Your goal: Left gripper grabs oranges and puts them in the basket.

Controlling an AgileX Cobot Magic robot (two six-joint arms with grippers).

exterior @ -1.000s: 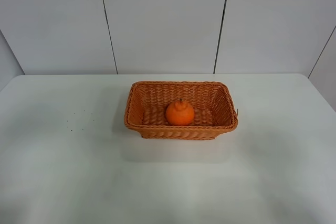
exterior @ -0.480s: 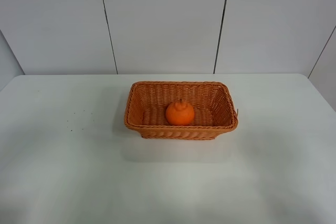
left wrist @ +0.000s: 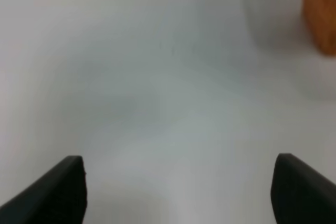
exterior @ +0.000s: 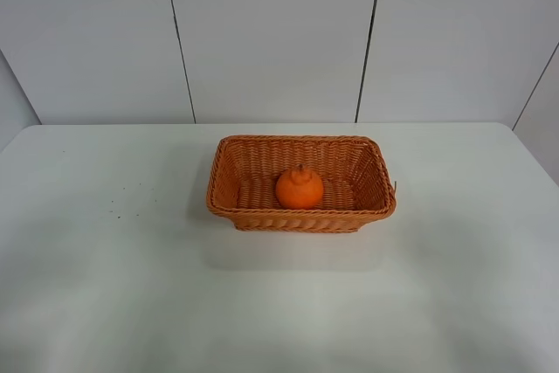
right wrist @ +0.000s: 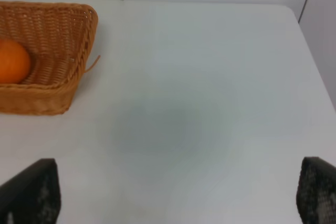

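Note:
The orange [exterior: 300, 188] sits inside the wicker basket [exterior: 229, 207] at the middle of the white table; both also show in the right wrist view, the orange [right wrist: 12, 61] inside the basket [right wrist: 79, 30]. Neither arm shows in the exterior high view. In the left wrist view my left gripper [left wrist: 178, 187] is open and empty over bare table, its black fingertips [left wrist: 58, 190] wide apart, with a blurred corner of the basket [left wrist: 320, 9] at the edge. My right gripper [right wrist: 176, 198] is open and empty over the table beside the basket.
The white table [exterior: 105, 286] surrounds the basket, with a few small dark specks [exterior: 113, 207] to its left. A grey panelled wall [exterior: 279, 32] stands behind the table's far edge.

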